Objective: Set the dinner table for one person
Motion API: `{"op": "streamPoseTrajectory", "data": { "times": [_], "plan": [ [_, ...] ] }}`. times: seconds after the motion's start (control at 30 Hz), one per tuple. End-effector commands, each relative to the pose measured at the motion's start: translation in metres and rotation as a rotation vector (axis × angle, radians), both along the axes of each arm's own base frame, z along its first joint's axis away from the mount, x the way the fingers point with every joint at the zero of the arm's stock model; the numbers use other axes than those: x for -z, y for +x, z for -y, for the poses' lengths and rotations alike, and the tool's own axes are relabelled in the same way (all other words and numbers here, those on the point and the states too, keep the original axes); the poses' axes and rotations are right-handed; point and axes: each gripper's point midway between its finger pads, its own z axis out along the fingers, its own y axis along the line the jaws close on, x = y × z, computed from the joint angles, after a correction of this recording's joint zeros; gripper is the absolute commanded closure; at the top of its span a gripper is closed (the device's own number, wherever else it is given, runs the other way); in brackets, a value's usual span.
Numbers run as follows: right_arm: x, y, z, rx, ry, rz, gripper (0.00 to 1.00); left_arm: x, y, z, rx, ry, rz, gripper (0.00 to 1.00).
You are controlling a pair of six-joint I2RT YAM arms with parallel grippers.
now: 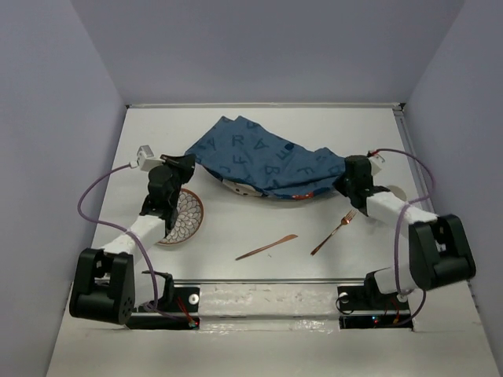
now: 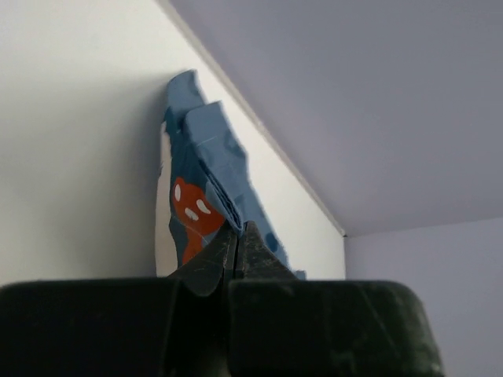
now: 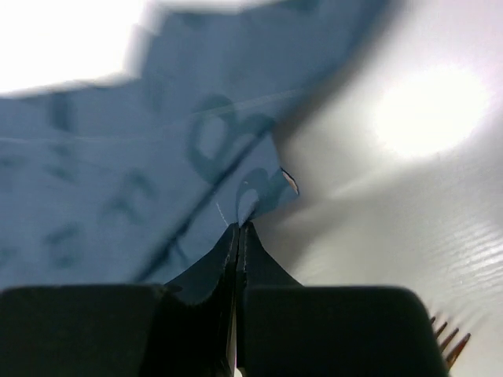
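I've left tool, right tool clamped on dark-blue letter-printed cloth placemat, not yet flat on white desk; copper knife, fork unplaced.

Overhead faces table; close wrist views perhaps share placemat.

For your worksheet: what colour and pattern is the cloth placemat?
The placemat is dark blue with printed letters; top external view.
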Motion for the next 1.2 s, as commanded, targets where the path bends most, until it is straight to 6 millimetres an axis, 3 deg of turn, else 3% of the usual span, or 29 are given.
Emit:
{"op": "streamPoseTrajectory", "data": {
  "times": [0.0,0.03,0.07,0.13,0.17,0.2,0.23,0.3,0.47,0.57,0.73,0.8,0.83,0.87,0.9,0.93,0.97,1.03,1.07,1.13,1.17],
  "plan": [
    [-0.188,0.024,0.02,-0.037,-0.156,0.43,1.0,-0.14,-0.003,0.0,-0.012,0.018,0.317,1.0],
    [-0.213,0.021,0.021,-0.045,-0.177,0.473,1.0,-0.159,-0.006,0.001,-0.014,0.01,0.353,1.0],
    [-0.229,0.014,0.024,-0.054,-0.204,0.474,1.0,-0.192,-0.011,0.0,-0.023,0.02,0.419,1.0],
    [-0.275,0.005,0.03,-0.062,-0.26,0.541,1.0,-0.228,-0.022,0.0,-0.026,0.03,0.485,1.0],
    [-0.315,-0.005,0.034,-0.063,-0.284,0.608,1.0,-0.26,-0.032,-0.003,-0.035,0.029,0.549,1.0],
    [-0.333,-0.01,0.036,-0.061,-0.295,0.638,1.0,-0.275,-0.038,-0.004,-0.036,0.03,0.58,1.0],
    [-0.365,-0.019,0.038,-0.055,-0.3,0.693,1.0,-0.3,-0.048,-0.006,-0.038,0.025,0.632,1.0],
    [-0.396,-0.027,0.04,-0.062,-0.328,0.733,1.0,-0.325,-0.058,-0.006,-0.031,0.033,0.68,1.0],
    [-0.422,-0.031,0.045,-0.053,-0.366,0.758,1.0,-0.34,-0.064,-0.01,-0.047,0.044,0.706,1.0],
    [-0.422,-0.021,0.042,-0.061,-0.374,0.748,1.0,-0.328,-0.051,-0.011,-0.058,0.049,0.661,1.0],
    [-0.398,0.022,0.035,-0.088,-0.398,0.672,1.0,-0.296,-0.013,-0.012,-0.059,0.064,0.57,1.0],
    [-0.394,0.039,0.04,-0.085,-0.403,0.663,1.0,-0.295,-0.003,-0.012,-0.051,0.068,0.561,1.0],
    [-0.402,0.048,0.045,-0.09,-0.393,0.682,1.0,-0.285,0.011,-0.014,-0.054,0.073,0.531,1.0],
    [-0.389,0.068,0.046,-0.098,-0.378,0.654,1.0,-0.294,0.015,-0.013,-0.049,0.08,0.544,1.0],
    [-0.406,0.076,0.054,-0.101,-0.368,0.689,1.0,-0.284,0.032,-0.014,-0.05,0.09,0.511,1.0],
    [-0.39,0.089,0.053,-0.105,-0.357,0.654,1.0,-0.283,0.04,-0.013,-0.041,0.091,0.505,1.0],
    [-0.398,0.106,0.058,-0.122,-0.332,0.67,1.0,-0.3,0.044,-0.011,-0.024,0.09,0.531,1.0],
    [-0.411,0.118,0.065,-0.124,-0.334,0.685,1.0,-0.298,0.065,-0.014,-0.021,0.097,0.509,1.0],
    [-0.431,0.126,0.064,-0.125,-0.338,0.719,1.0,-0.317,0.066,-0.015,-0.019,0.098,0.541,1.0],
    [-0.446,0.13,0.066,-0.139,-0.345,0.727,1.0,-0.318,0.077,-0.013,0.011,0.098,0.532,1.0],
    [-0.456,0.13,0.071,-0.133,-0.354,0.745,1.0,-0.33,0.075,-0.017,0.009,0.098,0.554,1.0]
  ]
}}
